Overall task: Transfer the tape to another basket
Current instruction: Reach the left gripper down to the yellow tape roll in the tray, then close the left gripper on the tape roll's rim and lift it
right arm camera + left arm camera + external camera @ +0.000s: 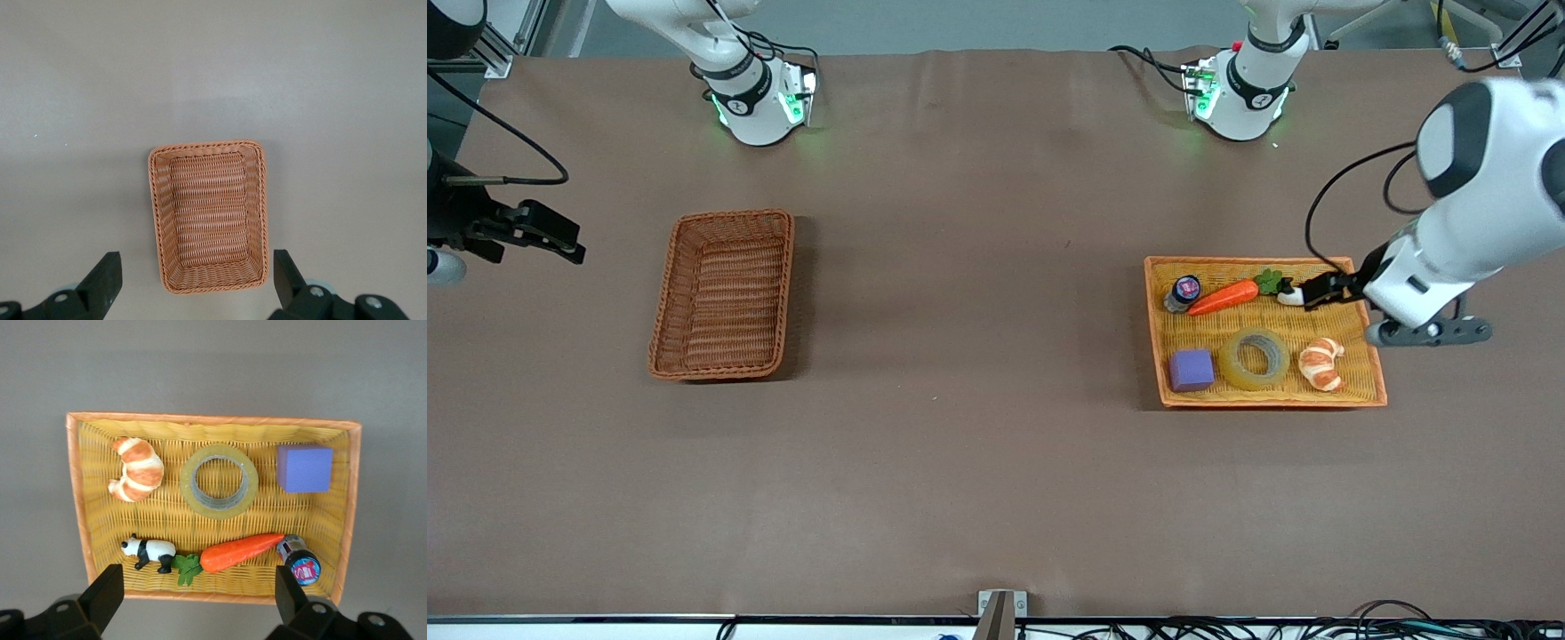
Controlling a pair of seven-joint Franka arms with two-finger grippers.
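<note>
— What are the two arms made of?
— Glossy white rounded shells with dark grey joint caps and black collar bands; green lights glow at both bases, and black cables loop alongside.

— And the ends?
— The left claw (1325,291) and right claw (560,240) have matte black fingers on bodies with round screw holes.

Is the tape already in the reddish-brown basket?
No, the tape lies in the orange tray between cube and croissant; the reddish-brown basket holds nothing.
</note>
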